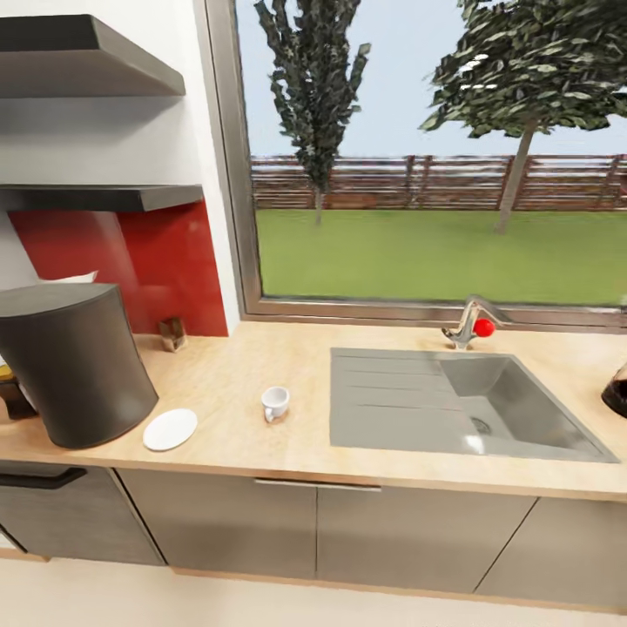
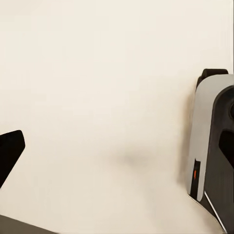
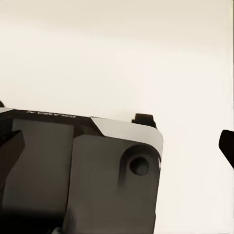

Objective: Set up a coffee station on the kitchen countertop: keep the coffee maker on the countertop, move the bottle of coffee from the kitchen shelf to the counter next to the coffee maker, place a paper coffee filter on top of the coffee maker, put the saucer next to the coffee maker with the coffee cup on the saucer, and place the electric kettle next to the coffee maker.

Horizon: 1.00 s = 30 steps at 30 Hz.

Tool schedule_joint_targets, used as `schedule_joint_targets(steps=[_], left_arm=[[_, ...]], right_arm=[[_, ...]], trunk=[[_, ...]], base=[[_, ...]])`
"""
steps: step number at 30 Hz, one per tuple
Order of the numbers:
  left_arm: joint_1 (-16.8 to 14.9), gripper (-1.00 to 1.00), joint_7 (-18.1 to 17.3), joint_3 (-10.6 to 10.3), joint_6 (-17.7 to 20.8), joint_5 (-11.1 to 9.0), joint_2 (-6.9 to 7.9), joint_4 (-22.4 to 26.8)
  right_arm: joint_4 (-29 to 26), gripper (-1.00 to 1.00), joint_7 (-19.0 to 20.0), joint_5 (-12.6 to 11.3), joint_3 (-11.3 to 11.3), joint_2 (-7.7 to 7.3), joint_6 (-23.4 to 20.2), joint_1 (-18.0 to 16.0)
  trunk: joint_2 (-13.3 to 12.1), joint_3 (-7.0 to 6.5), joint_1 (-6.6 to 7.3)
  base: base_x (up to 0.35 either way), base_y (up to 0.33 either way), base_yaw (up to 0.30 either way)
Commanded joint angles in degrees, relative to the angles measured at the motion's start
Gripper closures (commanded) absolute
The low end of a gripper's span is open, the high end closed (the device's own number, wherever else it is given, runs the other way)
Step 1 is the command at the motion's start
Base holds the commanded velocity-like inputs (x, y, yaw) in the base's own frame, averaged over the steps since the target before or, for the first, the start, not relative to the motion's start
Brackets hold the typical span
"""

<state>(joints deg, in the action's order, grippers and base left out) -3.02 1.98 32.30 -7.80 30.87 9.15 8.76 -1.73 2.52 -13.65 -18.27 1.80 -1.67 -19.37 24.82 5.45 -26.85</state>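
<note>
1. the counter [image 1: 261,383] is a long slab of pale wood grain running under the window [image 1: 435,157], with flat grey cabinet fronts below it.
2. the sink [image 1: 461,405] is a matte grey rectangle set into the counter; its left half is a ribbed drainboard, its right half a deep basin with a round drain at the bottom. i see nothing lying in the basin. a metal tap [image 1: 468,324] with a red knob stands behind it.
3. the coffee maker [image 1: 74,361] stands at the counter's left end, a dark grey tapered drum with a smooth flat top. something white shows behind its top edge; i cannot tell what it is.
4. the saucer [image 1: 170,429] is a flat white disc lying just beside the coffee maker's base, nothing on it.
5. the cup [image 1: 275,403] is small, white and round, standing on the bare counter between saucer and sink, apart from both.
6. a small brown object [image 1: 172,333] sits by the red backsplash; too small to tell what it is.
7. a dark rounded thing [image 1: 616,392] is cut off at the counter's right edge.
8. my wrist views look down at cream floor [image 2: 97,97] and my own grey base; two dark fingertips show in each, wide apart, so i can tell that either hand is open and holds nothing.
</note>
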Motion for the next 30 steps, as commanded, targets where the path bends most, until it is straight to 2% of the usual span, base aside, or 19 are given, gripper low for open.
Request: schedule_joint_targets(steps=[1, 18, 20, 23, 25, 30], left_arm=[[-0.05, -1.00, 0.27, 0.37, -0.29, 0.60, 0.00, -0.22], [-0.05, -1.00, 0.43, 0.48, -0.21, 0.51, -0.03, -2.27], [-0.05, -1.00, 0.41, 0.48, -0.19, 0.51, -0.02, -2.41], [-0.05, -1.00, 0.45, 0.38, -0.20, 0.50, 0.03, -3.24], [-0.05, -1.00, 0.50, 0.27, -0.20, 0.50, 0.11, -3.85], [-0.02, -1.00, 0.55, 0.22, -0.20, 0.50, 0.11, -4.23]], right_arm=[[-0.03, -1.00, 0.12, -0.59, -0.47, -0.02, -0.18, -0.05], [0.04, -1.00, 0.07, -0.50, -0.45, -0.31, -0.15, -0.05], [0.10, -1.00, -0.18, -0.45, -0.47, -1.10, -0.08, -0.05], [0.17, -1.00, -0.66, -0.31, -0.51, -3.19, -0.16, -0.02], [0.16, -1.00, -0.84, -0.26, -0.53, -4.91, -0.23, 1.80], [0.16, -1.00, -0.90, -0.17, -0.54, -6.19, -0.26, 5.17]], trunk=[[0.11, 0.12, -0.04], [0.11, 0.12, -0.04], [0.11, 0.12, -0.04], [0.11, 0.12, -0.04], [0.11, 0.12, -0.04], [0.11, 0.12, -0.04]], base=[[0.100, -0.269, -0.263], [0.096, -0.263, -0.267], [0.220, -0.214, -0.267], [0.226, -0.210, -0.258], [0.229, -0.208, -0.250], [0.232, -0.204, -0.247]])
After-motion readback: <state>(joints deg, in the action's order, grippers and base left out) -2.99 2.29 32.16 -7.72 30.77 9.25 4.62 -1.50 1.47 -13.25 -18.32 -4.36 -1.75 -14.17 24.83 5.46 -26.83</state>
